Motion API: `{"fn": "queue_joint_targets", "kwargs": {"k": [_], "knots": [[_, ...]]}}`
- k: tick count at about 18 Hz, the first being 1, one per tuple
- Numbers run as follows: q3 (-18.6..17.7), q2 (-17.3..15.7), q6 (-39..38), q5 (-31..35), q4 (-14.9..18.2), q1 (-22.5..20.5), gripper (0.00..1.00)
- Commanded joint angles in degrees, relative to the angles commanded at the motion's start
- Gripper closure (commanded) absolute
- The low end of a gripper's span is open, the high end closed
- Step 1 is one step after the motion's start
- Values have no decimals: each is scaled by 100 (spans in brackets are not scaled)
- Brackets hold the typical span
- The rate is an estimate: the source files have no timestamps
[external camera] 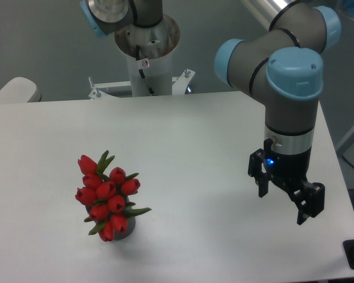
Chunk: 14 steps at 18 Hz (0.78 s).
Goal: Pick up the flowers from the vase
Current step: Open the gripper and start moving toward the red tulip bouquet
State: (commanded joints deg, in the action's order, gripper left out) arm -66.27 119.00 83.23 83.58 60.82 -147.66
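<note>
Risk: light vase [125,231] can lift or tip together with stems | flowers [108,196] stand in vase, front left of table [194,135] | gripper [286,197] open, empty, well apart at right, may crush buds.

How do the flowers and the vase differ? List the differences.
The flowers are bright red with green leaves; the vase is dark grey. The flowers show in full, while the vase is mostly hidden beneath them. The flowers spread wider than the vase. Both stand together on the table, apart from the gripper.
</note>
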Motion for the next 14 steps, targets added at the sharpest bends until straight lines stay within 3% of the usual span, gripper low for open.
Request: {"fn": "queue_joint_targets", "kwargs": {"k": [5, 8, 12, 14], "knots": [[-79, -35, -17, -9, -62, 79, 0], [-412, -201, -26, -131, -70, 132, 0], [-834, -474, -394, -719, -53, 114, 0], [-1071, -606, -903, -1360, -61, 123, 0]]}}
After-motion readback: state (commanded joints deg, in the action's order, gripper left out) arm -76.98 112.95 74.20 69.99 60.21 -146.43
